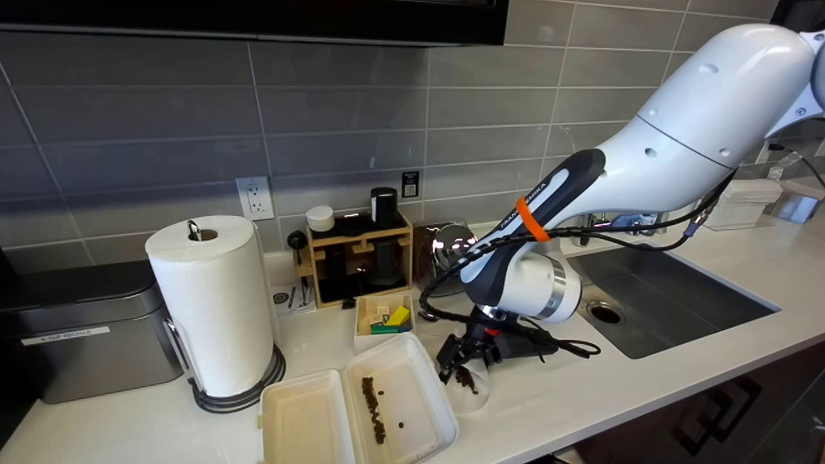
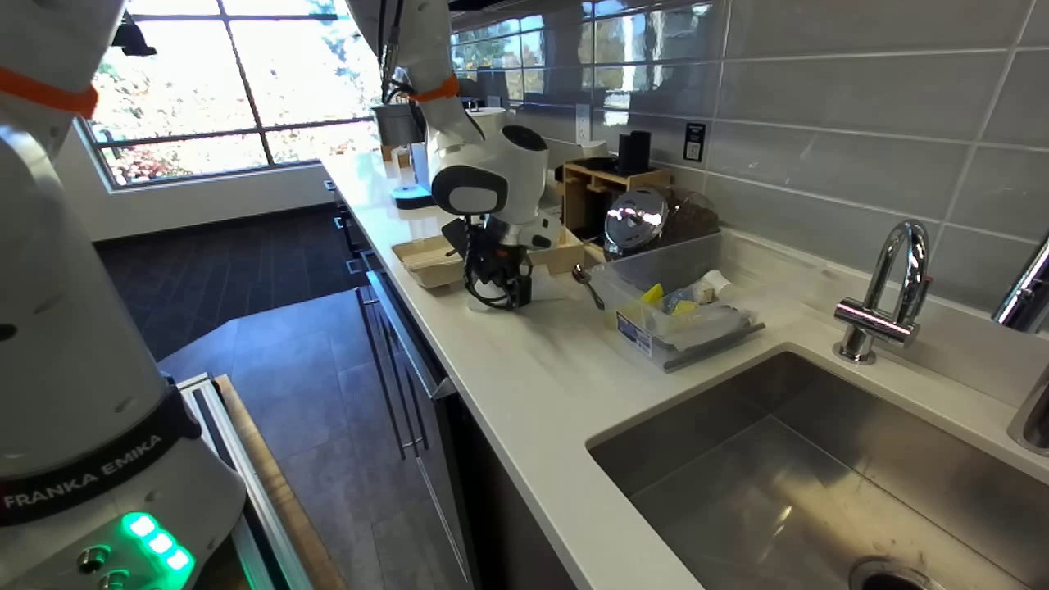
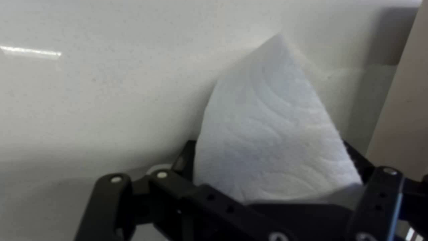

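Observation:
My gripper (image 1: 465,368) points down close to the white counter, its jaws standing wide. Between its fingers in the wrist view is a white embossed paper (image 3: 267,134) that narrows to a point; it hides most of the fingertips. A whitish round cup or cone (image 1: 474,399) with dark beans (image 1: 464,379) inside is directly below the fingers in an exterior view. Whether the fingers touch it cannot be made out. Just beside the gripper lies an opened takeout container (image 1: 419,393), with a line of brown beans (image 1: 372,409) and a few loose ones in it.
A paper towel roll (image 1: 209,309) stands beyond the container. Behind are a small white box (image 1: 370,343) with yellow and green items and a wooden organizer (image 1: 408,258). A clear plastic bin (image 2: 647,340), sink (image 2: 697,483) and faucet (image 2: 889,303) lie the opposite way.

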You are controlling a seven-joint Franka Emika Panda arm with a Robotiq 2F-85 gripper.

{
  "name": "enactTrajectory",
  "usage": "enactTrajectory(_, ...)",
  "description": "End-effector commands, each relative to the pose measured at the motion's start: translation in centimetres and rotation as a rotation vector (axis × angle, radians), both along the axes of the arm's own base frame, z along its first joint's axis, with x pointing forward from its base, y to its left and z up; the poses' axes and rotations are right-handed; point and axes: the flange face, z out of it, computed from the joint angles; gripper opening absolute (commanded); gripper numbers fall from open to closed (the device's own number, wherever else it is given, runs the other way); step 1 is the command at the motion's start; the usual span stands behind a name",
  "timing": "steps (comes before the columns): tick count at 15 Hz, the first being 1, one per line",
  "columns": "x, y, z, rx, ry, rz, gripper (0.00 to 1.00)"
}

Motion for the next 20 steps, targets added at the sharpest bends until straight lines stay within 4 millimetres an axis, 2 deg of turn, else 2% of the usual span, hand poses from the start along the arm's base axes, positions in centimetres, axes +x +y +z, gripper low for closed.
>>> enactTrajectory(1, 0.1, 0.0, 0.1, 0.000, 0.000, 0.000, 1.00)
enactTrajectory(10, 0.1, 0.0, 0.1, 0.000, 0.000, 0.000, 1.00)
enactTrajectory(13, 0.6, -0.3, 0.6, -0.051, -0.022, -0.043, 1.00)
enactTrajectory(20, 1.4, 1.4, 1.3, -0.119, -0.059, -0.122, 1.00)
